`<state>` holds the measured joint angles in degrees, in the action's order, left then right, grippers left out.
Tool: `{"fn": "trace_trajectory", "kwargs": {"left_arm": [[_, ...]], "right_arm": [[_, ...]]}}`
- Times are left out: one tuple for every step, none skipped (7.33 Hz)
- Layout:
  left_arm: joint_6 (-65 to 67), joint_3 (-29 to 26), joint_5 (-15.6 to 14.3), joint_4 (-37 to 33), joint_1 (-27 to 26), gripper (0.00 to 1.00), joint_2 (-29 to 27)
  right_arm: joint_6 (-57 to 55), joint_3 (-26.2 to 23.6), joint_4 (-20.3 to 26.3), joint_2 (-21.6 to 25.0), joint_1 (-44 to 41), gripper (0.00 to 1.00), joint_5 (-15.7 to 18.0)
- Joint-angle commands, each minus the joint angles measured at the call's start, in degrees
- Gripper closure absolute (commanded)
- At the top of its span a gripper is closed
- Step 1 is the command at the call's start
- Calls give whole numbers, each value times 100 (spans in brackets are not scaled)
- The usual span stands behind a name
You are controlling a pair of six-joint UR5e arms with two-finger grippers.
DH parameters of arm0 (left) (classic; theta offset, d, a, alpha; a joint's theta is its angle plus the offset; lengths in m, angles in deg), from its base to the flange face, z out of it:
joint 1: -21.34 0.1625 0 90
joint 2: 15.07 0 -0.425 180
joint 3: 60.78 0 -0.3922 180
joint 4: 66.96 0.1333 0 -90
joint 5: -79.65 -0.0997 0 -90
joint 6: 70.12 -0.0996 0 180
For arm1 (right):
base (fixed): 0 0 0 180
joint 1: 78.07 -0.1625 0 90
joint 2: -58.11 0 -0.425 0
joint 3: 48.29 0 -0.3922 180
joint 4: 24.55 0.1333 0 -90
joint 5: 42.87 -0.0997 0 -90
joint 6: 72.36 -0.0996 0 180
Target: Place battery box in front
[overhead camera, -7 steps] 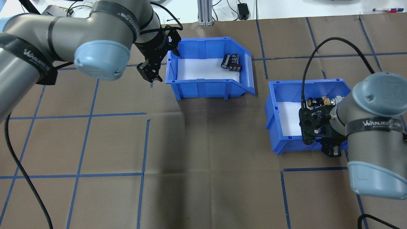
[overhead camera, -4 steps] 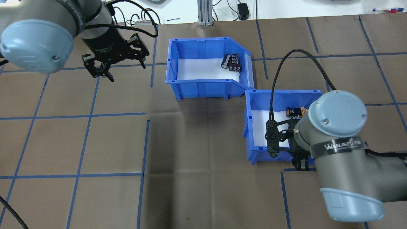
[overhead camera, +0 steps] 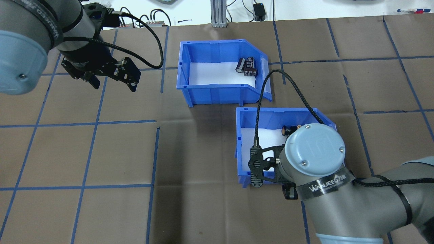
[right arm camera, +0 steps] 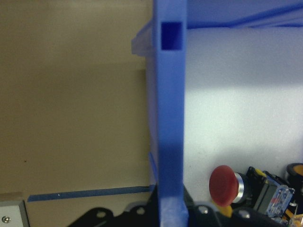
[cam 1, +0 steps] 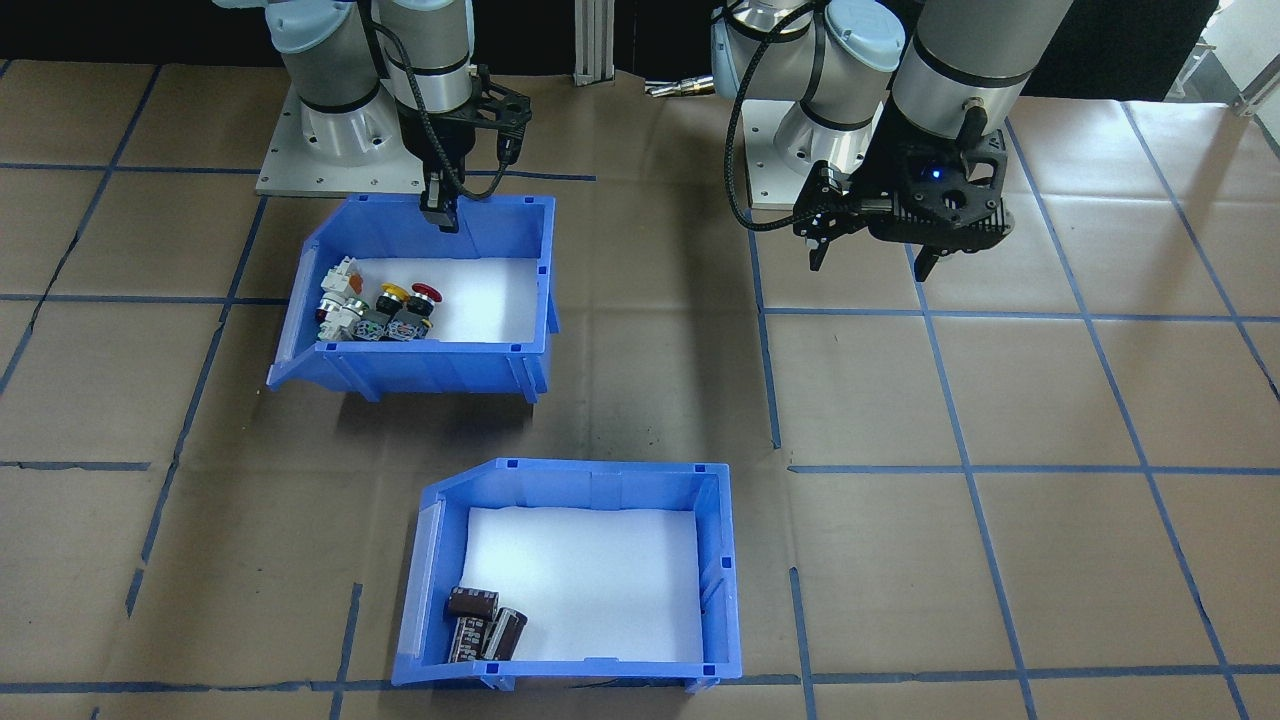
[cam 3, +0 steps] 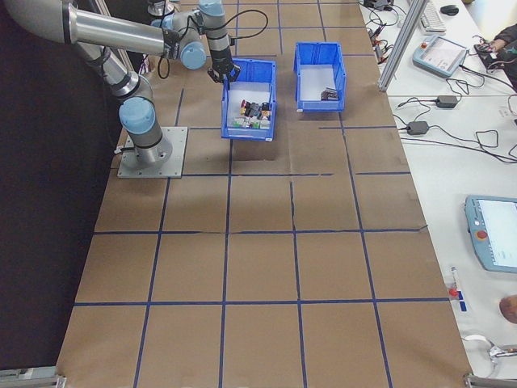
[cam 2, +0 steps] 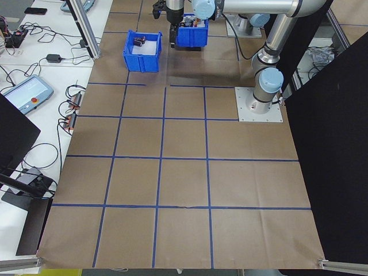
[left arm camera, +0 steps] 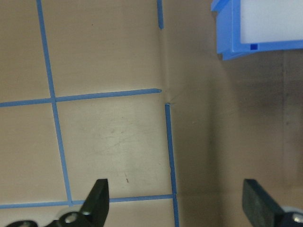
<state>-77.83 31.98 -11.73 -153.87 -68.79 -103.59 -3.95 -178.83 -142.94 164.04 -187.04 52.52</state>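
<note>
Battery box (overhead camera: 222, 79) on the table's far side from the robot, upright, long axis across the table, sloped-cut end toward the robot's right; dark brown cells (overhead camera: 247, 66) bunched on the white liner at that end. Second blue bin, the switch bin (overhead camera: 271, 142), just nearer the robot and offset to its right, far corner close beside the battery box's sloped end; touching or a narrow gap, cannot tell.

Right gripper (cam 1: 440, 212) clamped on the switch bin's robot-side wall; wrist view confirms the wall between the fingers, red push-button (right arm camera: 222, 182) just inside. So right arm occupied, not free for the battery box.

Left gripper (overhead camera: 112, 79) spread wide, holding nothing, hovering over bare table paper well apart from the battery box, off its square end on the robot's left. Left wrist view: both fingertips (left arm camera: 97, 196) apart, only a corner of the battery box at frame edge.

Judgement: battery box already farther forward than the switch bin. Left arm the freer for any further adjustment; approach along the box's long axis toward the near end wall.
</note>
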Motion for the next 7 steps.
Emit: {"fn": "trace_trajectory", "kwargs": {"left_arm": [[6, 40, -3, -54, -13, 0, 142], [-20, 40, -11, -98, -13, 0, 204], [-38, 40, -3, -98, -5, 0, 213], [-20, 49, 6, -11, -5, 0, 196], [93, 14, 15, 7, -5, 0, 100], [216, 31, -2, -97, -22, 0, 212], [226, 40, -3, -107, -22, 0, 222]], "right_arm": [[-450, 204, -253, -412, -623, 98, 15], [-721, 335, -386, -658, -931, 98, 24], [-1002, 572, -396, -939, -1212, 98, 146], [-1075, 678, -413, -1246, -1415, 98, 330], [-1154, 671, -605, -1319, -1452, 98, 358], [-1294, 671, -598, -1372, -1461, 98, 341], [-1330, 679, -598, -1407, -1496, 98, 349]]}}
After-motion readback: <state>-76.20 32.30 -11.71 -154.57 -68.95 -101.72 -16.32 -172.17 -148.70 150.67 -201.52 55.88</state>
